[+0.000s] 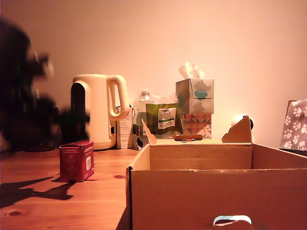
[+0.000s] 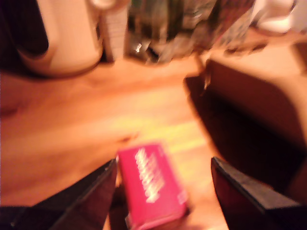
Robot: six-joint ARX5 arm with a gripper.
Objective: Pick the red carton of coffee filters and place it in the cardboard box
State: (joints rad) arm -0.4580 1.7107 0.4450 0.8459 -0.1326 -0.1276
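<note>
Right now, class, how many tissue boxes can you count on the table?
2: a pale tissue box stacked on a patterned tissue box, behind the cardboard box. Others may be hidden.

You get a low, table-level exterior view across the cardboard box (image 1: 192,163), while your wrist view looks down closely; both share the red carton (image 1: 76,160) (image 2: 151,184).

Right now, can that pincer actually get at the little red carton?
Probably yes. The pincer is open, and the red carton lies between its fingers on bare wooden table, with nothing covering it. The picture is blurred, though.
</note>
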